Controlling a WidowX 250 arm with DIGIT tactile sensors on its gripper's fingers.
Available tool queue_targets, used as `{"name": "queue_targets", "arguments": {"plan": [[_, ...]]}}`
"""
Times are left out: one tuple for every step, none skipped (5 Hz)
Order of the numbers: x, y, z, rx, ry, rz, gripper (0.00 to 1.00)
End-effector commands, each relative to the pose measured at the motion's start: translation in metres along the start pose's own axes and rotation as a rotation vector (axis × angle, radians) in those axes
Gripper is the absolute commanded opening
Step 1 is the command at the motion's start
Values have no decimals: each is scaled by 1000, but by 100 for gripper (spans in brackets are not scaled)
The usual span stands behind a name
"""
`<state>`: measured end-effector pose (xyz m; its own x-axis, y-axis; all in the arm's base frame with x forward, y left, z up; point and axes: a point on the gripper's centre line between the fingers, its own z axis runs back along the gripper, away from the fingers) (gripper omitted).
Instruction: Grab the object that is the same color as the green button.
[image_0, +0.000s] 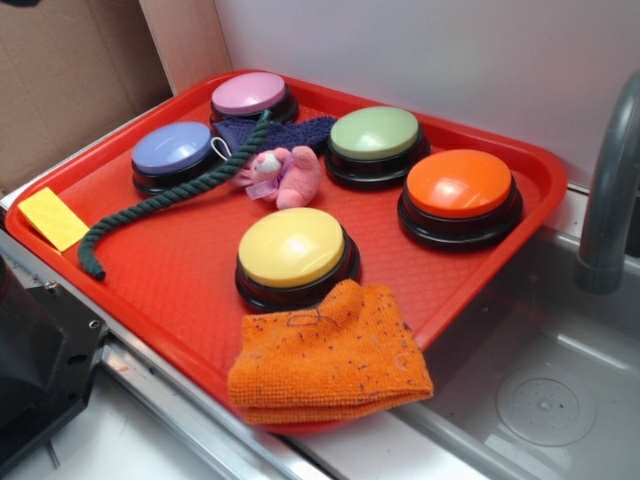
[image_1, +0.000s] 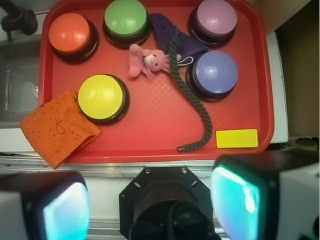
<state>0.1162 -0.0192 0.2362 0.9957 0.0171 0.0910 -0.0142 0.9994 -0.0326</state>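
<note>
Your gripper (image_1: 150, 200) hangs above the tray's near edge, jaws spread wide and holding nothing; both fingers (image_1: 47, 205) frame the bottom of the wrist view. One red tray (image_0: 180, 270) carries five buttons: the green button (image_0: 375, 133) at the far side, one orange (image_0: 460, 185), one yellow (image_0: 291, 247), one blue (image_0: 172, 148), one purple (image_0: 248, 93). The one green rope (image_0: 160, 203) runs from the navy cloth (image_0: 290, 130) past the blue button to the tray's near edge. You also have one pink plush (image_0: 283, 175), one yellow card (image_0: 52, 218) and one orange cloth (image_0: 330, 360) overhanging the near rim. Open floor lies between rope and yellow button.
</note>
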Motion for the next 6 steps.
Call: {"name": "queue_targets", "arguments": {"plan": [[0, 0, 0, 0, 0, 0, 100], [5, 15, -10, -1, -18, -23, 100], [15, 41, -31, -11, 4, -72, 100], [23, 63, -60, -73, -22, -109, 100], [26, 77, -86, -72, -15, -106, 100], [24, 91, -116, -56, -56, -96, 100]]}}
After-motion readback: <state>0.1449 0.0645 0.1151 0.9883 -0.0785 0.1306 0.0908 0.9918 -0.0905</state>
